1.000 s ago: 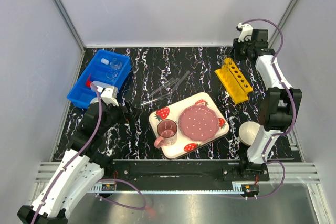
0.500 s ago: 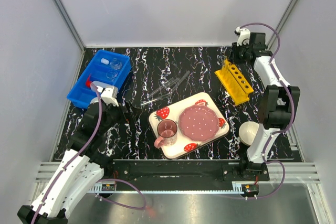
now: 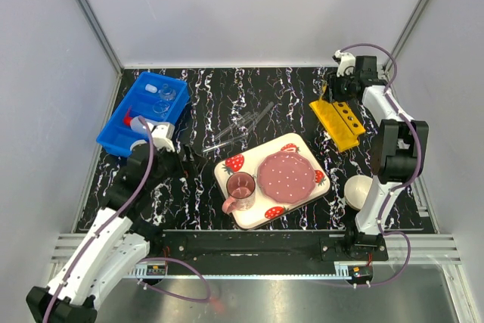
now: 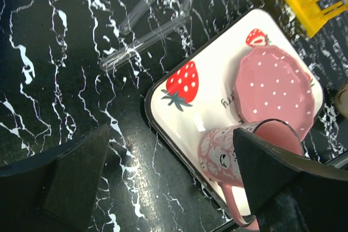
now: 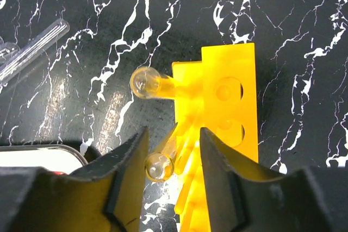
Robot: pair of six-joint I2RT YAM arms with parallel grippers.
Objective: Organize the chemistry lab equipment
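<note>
The yellow holed rack (image 3: 342, 119) stands at the far right; in the right wrist view (image 5: 228, 96) two clear tubes stand in it. My right gripper (image 3: 338, 92) is open over its far end, its jaws (image 5: 173, 131) either side of one tube (image 5: 159, 167); the other tube (image 5: 145, 82) stands just beyond. Several loose thin tubes (image 3: 238, 128) lie mid-table and show in the left wrist view (image 4: 152, 31). A beaker and flask (image 3: 162, 97) and the red-spouted bottle (image 3: 127, 120) sit in the blue bin (image 3: 121, 138). My left gripper (image 3: 189, 160) is open and empty (image 4: 171, 134), held up beside the tray's left edge.
The strawberry-print tray (image 3: 299, 141) holds a pink plate (image 3: 286, 174) and a pink cup (image 3: 240, 187) at front centre. A white bowl (image 3: 361, 189) sits by the right arm's base. Grey walls close in the table on three sides.
My right gripper has moved left and down from behind the rack to over its far end, around a standing tube. My left arm has shifted only slightly.
</note>
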